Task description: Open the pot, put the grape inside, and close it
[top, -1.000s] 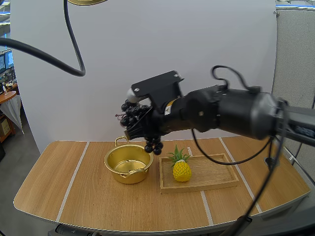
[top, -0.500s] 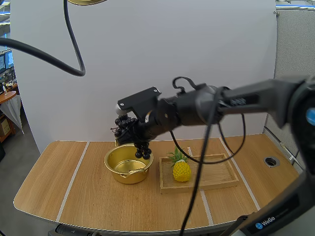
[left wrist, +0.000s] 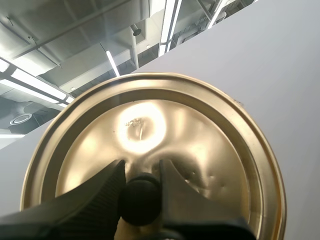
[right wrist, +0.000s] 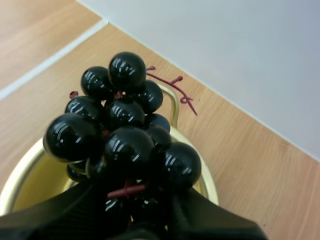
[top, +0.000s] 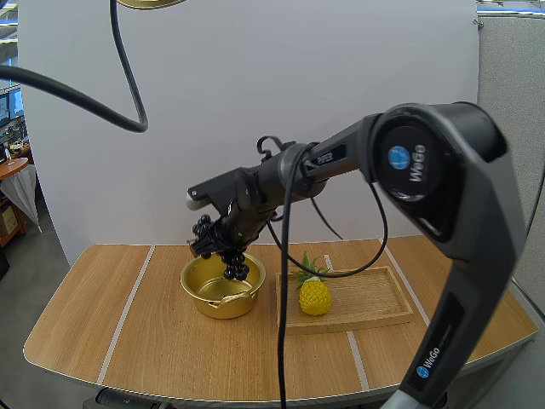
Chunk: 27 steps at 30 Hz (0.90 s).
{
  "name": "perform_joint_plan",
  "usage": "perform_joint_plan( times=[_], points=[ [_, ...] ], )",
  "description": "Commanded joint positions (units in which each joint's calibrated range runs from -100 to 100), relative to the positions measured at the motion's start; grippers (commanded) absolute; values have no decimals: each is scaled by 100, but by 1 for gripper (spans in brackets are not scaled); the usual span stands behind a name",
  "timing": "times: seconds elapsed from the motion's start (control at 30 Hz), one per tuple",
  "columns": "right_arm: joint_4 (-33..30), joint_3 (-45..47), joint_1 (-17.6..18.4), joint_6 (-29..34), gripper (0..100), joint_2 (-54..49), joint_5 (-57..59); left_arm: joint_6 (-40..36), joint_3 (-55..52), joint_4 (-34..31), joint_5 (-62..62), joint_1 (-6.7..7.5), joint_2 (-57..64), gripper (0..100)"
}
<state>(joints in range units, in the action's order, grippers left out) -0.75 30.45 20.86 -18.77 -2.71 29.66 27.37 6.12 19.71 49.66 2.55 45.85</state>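
A gold pot (top: 221, 284) stands open on the table, left of the wooden tray. My right gripper (top: 223, 240) hangs just above it, shut on a bunch of black grapes (top: 220, 247) that dangles over the pot's mouth. In the right wrist view the grapes (right wrist: 122, 137) sit pinched between my fingers, with the pot's rim (right wrist: 15, 180) right beneath them. My left gripper (left wrist: 141, 192) is shut on the black knob of the gold lid (left wrist: 165, 140), held high up; the lid's edge (top: 152, 3) shows at the top of the high view.
A wooden tray (top: 366, 298) lies right of the pot with a yellow toy pineapple (top: 313, 291) standing at its left end. Bare wooden tabletop (top: 128, 332) spreads left of and in front of the pot.
My right arm has swung left and down, carrying the grapes from higher above the pot's right side to just over the pot's mouth. The lid stays held up high.
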Motion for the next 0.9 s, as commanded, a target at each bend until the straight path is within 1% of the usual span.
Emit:
perform_joint_plan(
  times=[0.0,0.47,0.87],
  points=[
    [6,-54,4,-29,0,310,-1,-49,41,-32,-198,7,19,0],
    [6,-54,4,-29,0,987,-85,-49,41,-32,-198,7,19,0],
    [-16,-54,4,-29,0,1034,640,-49,41,-32,-198,7,19,0]
  ],
)
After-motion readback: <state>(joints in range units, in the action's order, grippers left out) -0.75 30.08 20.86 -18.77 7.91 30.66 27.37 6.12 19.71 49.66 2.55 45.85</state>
